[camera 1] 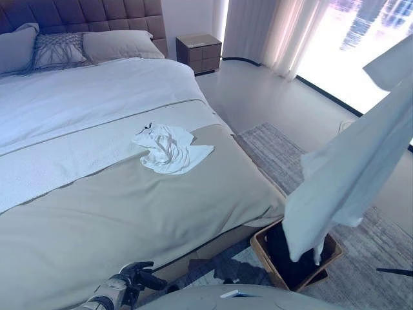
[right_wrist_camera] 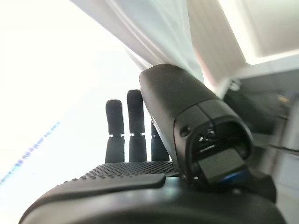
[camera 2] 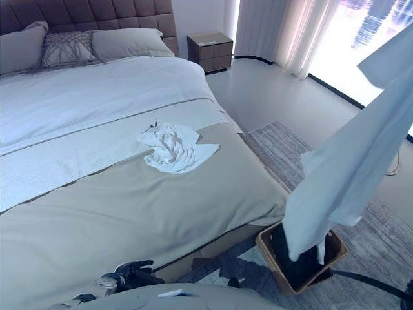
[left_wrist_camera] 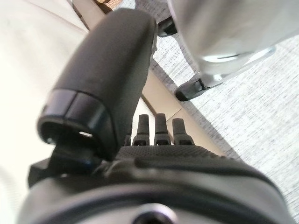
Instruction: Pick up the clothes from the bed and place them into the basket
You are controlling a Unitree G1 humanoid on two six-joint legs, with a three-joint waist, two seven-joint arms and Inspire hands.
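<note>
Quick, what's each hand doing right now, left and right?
Left hand: open, empty, beside the bed.
Right hand: pinching the white garment above the basket.

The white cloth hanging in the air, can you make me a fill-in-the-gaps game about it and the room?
1. The hanging white cloth dangles its lower end into the ___.
2. A crumpled white garment lies on the ___.
3. The basket stands on the grey ___.
4. The left hand shows near the bed's ___ edge.

Missing words: basket; bed; rug; near
</note>
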